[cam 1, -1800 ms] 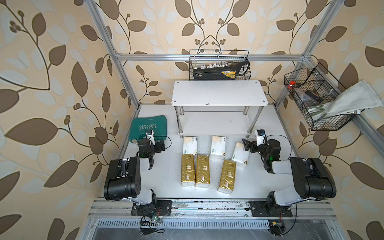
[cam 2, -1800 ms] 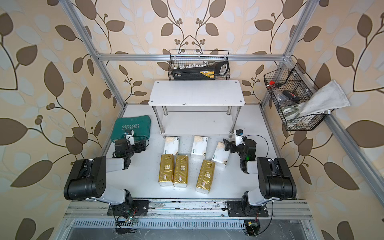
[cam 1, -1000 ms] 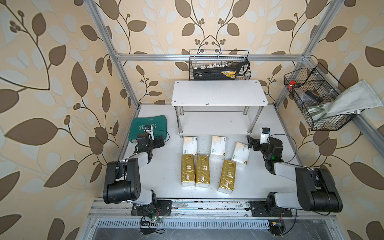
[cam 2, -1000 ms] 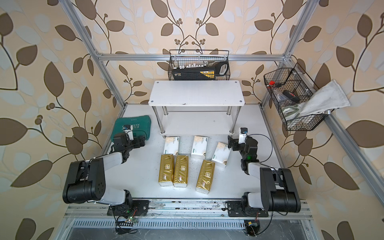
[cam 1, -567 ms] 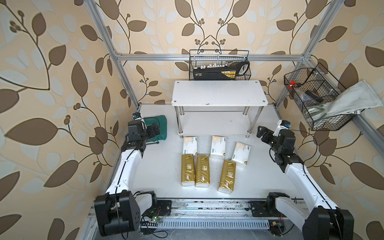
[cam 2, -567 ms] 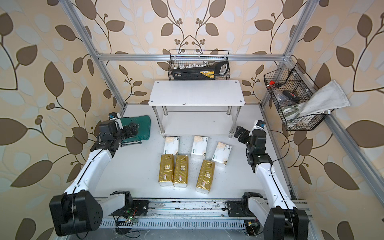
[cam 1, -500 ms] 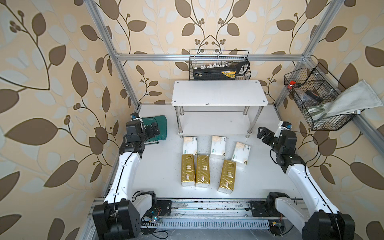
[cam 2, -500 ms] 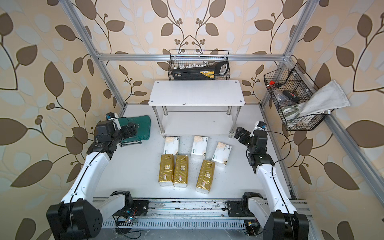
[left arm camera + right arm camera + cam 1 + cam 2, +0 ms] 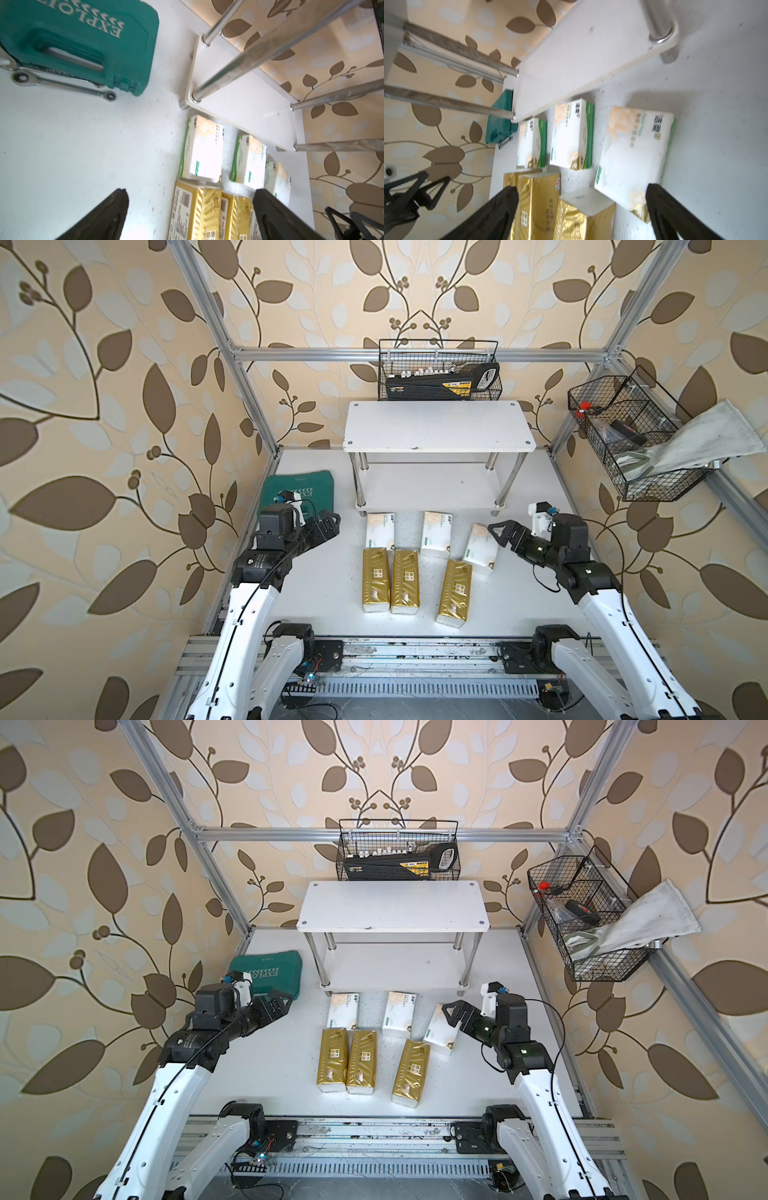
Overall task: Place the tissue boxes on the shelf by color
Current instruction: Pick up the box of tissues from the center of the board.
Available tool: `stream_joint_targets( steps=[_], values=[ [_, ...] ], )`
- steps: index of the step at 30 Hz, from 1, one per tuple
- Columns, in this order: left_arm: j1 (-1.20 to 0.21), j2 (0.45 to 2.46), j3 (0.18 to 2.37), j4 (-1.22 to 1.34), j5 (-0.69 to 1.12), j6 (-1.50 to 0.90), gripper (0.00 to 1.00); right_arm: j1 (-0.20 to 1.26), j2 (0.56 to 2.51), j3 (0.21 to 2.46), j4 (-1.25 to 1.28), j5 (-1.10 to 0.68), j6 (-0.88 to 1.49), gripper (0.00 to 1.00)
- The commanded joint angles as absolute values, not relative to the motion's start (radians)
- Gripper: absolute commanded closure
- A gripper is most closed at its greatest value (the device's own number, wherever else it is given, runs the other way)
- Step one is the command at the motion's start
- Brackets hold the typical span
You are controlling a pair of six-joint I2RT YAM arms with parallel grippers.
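Tabletop (image 9: 328, 597); tissue boxes (image 9: 478, 547) beside right hand (image 9: 500, 536) (spread)

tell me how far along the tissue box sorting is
Done: nothing; both boards of the shelf are bare. In hand: nothing; the left gripper and right gripper are open and empty, the right one close to a white pack. Left: all six tissue boxes, three gold and three white, lie on the table in front of the shelf.
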State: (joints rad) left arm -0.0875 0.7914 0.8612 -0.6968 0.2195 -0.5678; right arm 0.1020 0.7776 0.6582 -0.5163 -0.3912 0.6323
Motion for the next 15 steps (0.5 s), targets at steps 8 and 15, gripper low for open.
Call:
stream_joint_targets(
  steps=[8, 15],
  values=[
    [-0.185, 0.711, 0.796, -0.811, 0.247, -0.621, 0.01, 0.740, 0.837, 0.794, -0.882, -0.035, 0.853, 0.01],
    [-0.276, 0.759, 0.840, -0.805, 0.246, -0.664, 0.01, 1.093, 1.100, 0.929, -1.004, 0.214, 1.043, 0.01]
  ],
)
